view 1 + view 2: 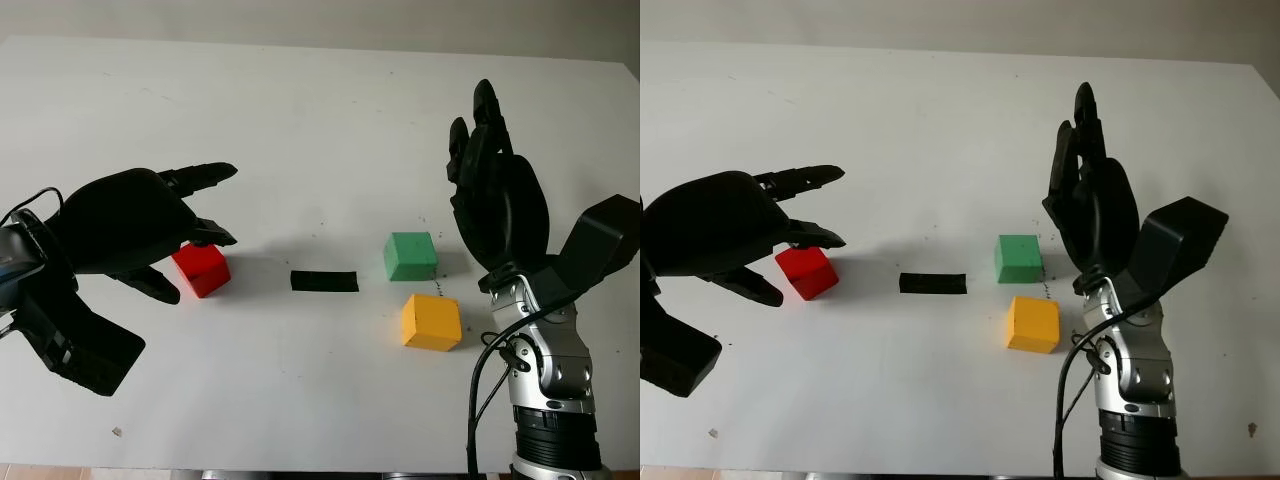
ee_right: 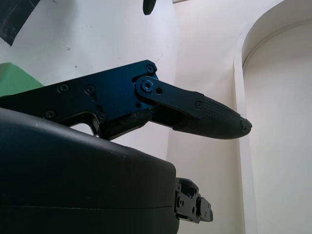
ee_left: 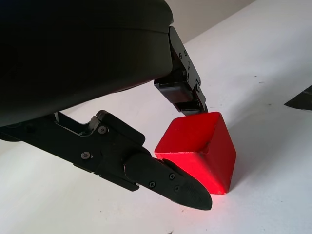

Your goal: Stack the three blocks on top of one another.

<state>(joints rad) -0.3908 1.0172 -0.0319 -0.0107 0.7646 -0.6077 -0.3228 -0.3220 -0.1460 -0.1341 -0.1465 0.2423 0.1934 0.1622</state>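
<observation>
White table, all three blocks separate, nothing stacked yet. Left hand sits over the red block at the left; fingers bracket it, one finger low against its near face, another behind, but the block sits on the table, not lifted or clamped. Black strip mid-table. Green block and yellow block just beside each other, right of centre. Right hand open, raised just right of green. Risk: uneven finger contact rotates or shoves red sideways on closing.
</observation>
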